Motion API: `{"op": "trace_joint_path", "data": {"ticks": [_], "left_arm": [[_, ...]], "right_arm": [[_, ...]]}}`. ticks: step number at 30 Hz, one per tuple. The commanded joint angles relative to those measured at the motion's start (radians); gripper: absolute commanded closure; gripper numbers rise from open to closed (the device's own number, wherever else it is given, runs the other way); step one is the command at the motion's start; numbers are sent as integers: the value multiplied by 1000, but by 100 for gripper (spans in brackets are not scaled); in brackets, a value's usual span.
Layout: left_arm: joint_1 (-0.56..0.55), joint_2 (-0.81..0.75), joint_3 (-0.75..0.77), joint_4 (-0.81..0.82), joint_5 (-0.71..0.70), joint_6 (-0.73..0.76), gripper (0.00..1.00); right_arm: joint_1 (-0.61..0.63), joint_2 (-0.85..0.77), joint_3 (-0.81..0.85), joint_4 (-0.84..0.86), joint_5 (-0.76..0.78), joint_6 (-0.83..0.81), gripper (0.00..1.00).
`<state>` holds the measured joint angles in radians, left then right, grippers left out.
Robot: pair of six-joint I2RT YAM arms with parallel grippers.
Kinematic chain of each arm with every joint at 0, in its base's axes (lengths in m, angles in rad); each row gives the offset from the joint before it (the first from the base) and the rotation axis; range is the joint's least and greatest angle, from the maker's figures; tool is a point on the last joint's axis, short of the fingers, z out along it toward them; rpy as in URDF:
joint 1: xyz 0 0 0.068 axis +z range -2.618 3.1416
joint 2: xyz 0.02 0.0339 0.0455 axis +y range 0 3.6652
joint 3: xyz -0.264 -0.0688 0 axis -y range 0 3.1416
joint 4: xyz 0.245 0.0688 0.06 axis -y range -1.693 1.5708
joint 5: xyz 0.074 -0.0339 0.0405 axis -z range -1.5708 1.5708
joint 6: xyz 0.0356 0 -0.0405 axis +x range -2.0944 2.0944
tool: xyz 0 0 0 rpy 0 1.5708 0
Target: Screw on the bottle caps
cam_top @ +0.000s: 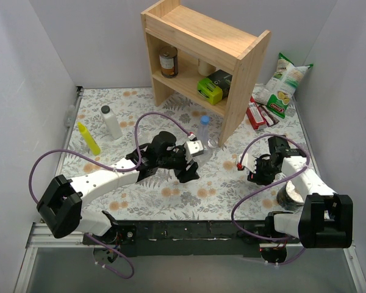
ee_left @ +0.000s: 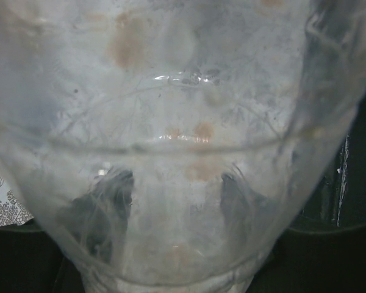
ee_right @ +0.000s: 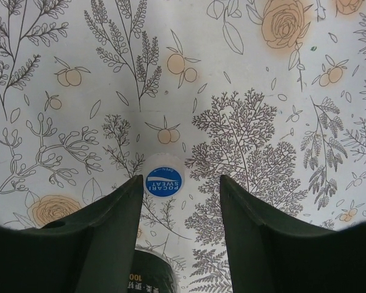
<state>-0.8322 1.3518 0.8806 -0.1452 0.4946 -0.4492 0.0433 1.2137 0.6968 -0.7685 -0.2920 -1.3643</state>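
A clear bottle (ee_left: 183,110) fills the left wrist view, and my left gripper (ee_left: 174,204) is shut on it; its dark fingers (ee_left: 113,204) show through the plastic. In the top view that gripper (cam_top: 187,168) is at the table's middle. Another clear bottle (cam_top: 205,131) with a blue cap on it stands by the shelf. A white-rimmed blue bottle cap (ee_right: 163,181) lies flat on the floral cloth, just beyond the tips of my open right gripper (ee_right: 182,180) and nearer its left finger. The right gripper (cam_top: 254,173) hangs low at the right of the table.
A wooden shelf (cam_top: 201,55) holding a can and a green box stands at the back. A white bottle with a dark cap (cam_top: 111,122) and a yellow squeeze bottle (cam_top: 88,137) are at the left. A snack bag (cam_top: 283,82) and red packets (cam_top: 258,113) lie at the back right. A dark labelled container (ee_right: 147,271) sits beside the right fingers.
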Motion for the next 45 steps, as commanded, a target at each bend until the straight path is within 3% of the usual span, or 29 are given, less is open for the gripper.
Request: {"op": "trace_joint_path", "data": {"ticks": [1, 22, 27, 30, 31, 37, 41, 45], "left_arm": [[5, -13, 41, 1, 9, 4, 100], [21, -26, -8, 52, 12, -20, 100], [22, -26, -22, 70, 18, -19, 100], [24, -32, -46, 81, 68, 35, 100], [22, -39, -58, 93, 85, 59, 100], [21, -52, -196, 240, 168, 245, 100], [19, -33, -256, 350, 167, 270, 100], [5, -14, -284, 442, 159, 187, 100]], "right_arm": [[-6, 4, -28, 46, 11, 8, 41], [-6, 61, -48, 58, 47, 22, 51], [-6, 31, -43, 38, 37, 13, 63], [-6, -35, 18, -55, -24, -10, 72], [-5, -54, 53, -130, -108, -16, 74], [87, -102, 459, -409, -430, 62, 80], [254, -89, 645, -450, -490, 224, 81], [392, -72, 737, -440, -469, 289, 80]]}}
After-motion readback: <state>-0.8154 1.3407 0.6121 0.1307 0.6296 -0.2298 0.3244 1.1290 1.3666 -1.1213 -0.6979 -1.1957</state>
